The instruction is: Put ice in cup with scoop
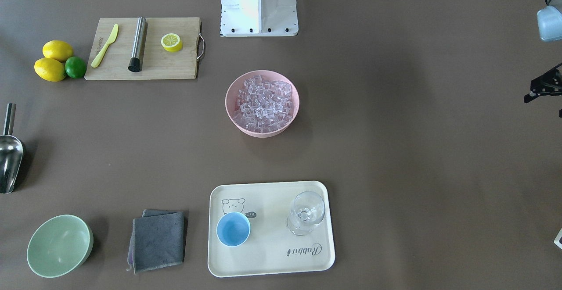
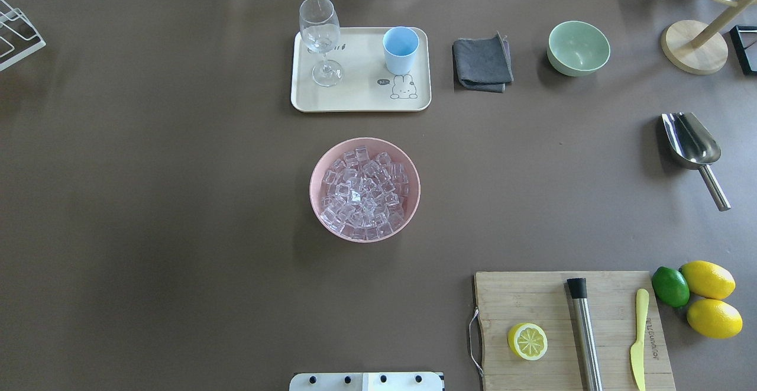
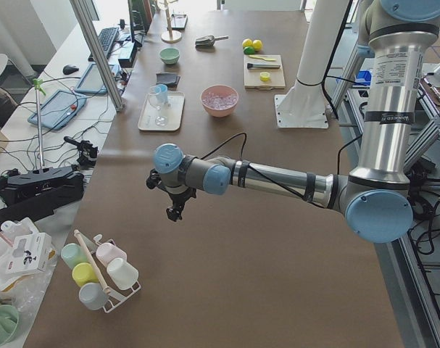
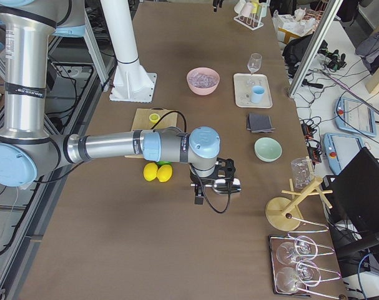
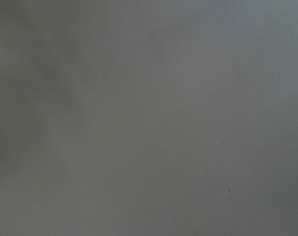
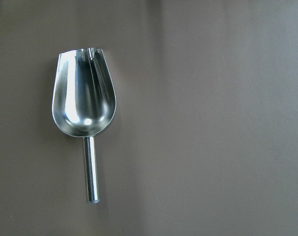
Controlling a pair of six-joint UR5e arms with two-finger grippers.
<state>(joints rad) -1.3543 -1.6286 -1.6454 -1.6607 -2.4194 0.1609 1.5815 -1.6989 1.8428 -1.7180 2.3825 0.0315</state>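
The ice is a heap of clear cubes in a pink bowl at the table's middle. The light-blue cup stands upright and empty on a cream tray. The silver scoop lies flat on the table, alone, and is in the left part of the right wrist view with no fingers showing. My right gripper hovers above the scoop; it is open. My left gripper hangs over bare table far from everything; its jaws are not clear.
A clear stemmed glass shares the tray. A pale green bowl and grey cloth lie beside it. A cutting board holds a steel cylinder, a yellow knife and a lemon half; lemons and a lime sit beside it.
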